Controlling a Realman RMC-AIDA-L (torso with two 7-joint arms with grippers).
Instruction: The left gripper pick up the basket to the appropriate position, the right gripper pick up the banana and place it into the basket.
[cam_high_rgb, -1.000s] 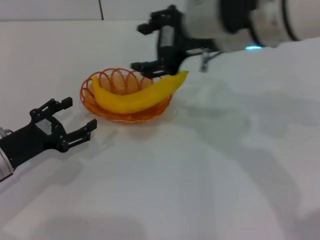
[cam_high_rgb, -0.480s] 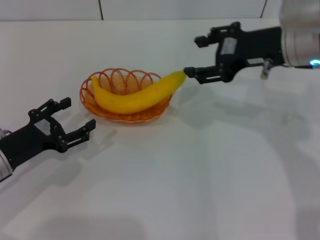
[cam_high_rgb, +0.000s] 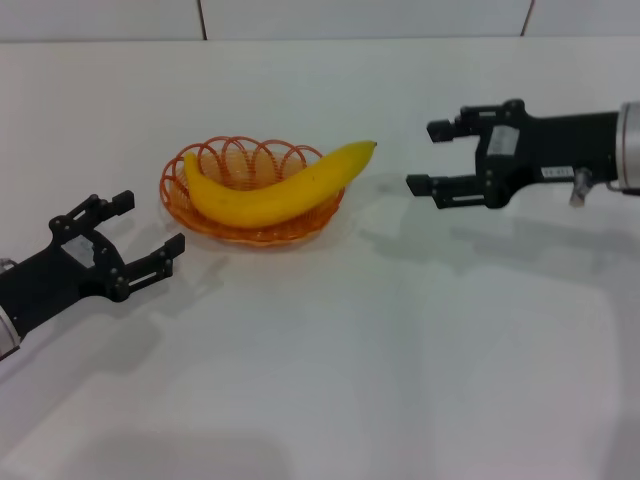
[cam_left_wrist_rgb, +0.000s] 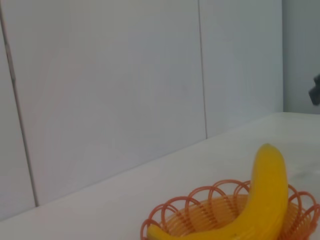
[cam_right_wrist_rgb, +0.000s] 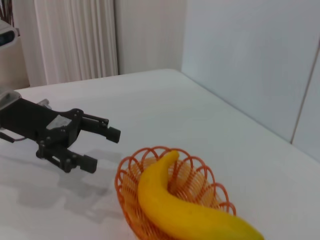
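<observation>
The yellow banana (cam_high_rgb: 275, 193) lies across the orange wire basket (cam_high_rgb: 196, 206) on the white table, its tip overhanging the right rim. Both wrist views show the banana (cam_left_wrist_rgb: 262, 192) (cam_right_wrist_rgb: 185, 212) resting in the basket (cam_left_wrist_rgb: 202, 212) (cam_right_wrist_rgb: 131, 197). My right gripper (cam_high_rgb: 436, 158) is open and empty, hovering to the right of the banana's tip, clear of it. To the left of the basket and nearer the front, my left gripper (cam_high_rgb: 147, 230) is open and empty, a short way from the rim; the right wrist view shows the left gripper (cam_right_wrist_rgb: 102, 147) beside the basket.
The white table (cam_high_rgb: 330, 360) stretches flat around the basket. A white panelled wall (cam_left_wrist_rgb: 125, 80) stands behind the table, and curtains (cam_right_wrist_rgb: 75, 37) hang at the far side in the right wrist view.
My right gripper has drawn back to the right and lower. The banana stays in the basket. The left gripper shifted slightly left.
</observation>
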